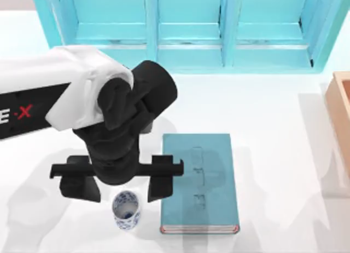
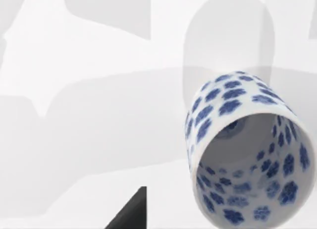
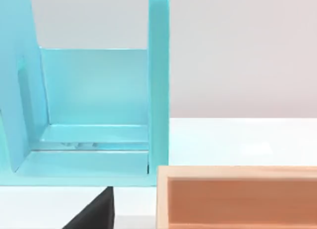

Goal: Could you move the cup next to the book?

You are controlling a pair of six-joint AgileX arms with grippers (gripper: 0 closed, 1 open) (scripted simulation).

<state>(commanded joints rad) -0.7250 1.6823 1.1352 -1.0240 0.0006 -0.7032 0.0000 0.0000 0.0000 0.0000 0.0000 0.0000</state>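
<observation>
The left gripper hangs over the near part of the desk with its jaws spread wide, one dark finger on each side and nothing pinched between them. The cup, white with blue speckles, stands upright on the desk just toward the near edge from the gap between the jaws, free of both fingers. In the left wrist view the cup shows its open mouth and patterned inside, with a dark fingertip apart from it. Just to the right of the cup lies the book, a teal hardcover flat on the desk, its pale page edges and reddish trim facing the near edge; cup and book sit close together with a thin strip of desk between them. The right-hand finger overlaps the book's left edge from above. Along the far side stands the light-blue shelf unit, and a wooden box sits at the right edge. The right wrist view shows the shelf unit and the box; whether the right arm's jaws are spread or closed cannot be told.
</observation>
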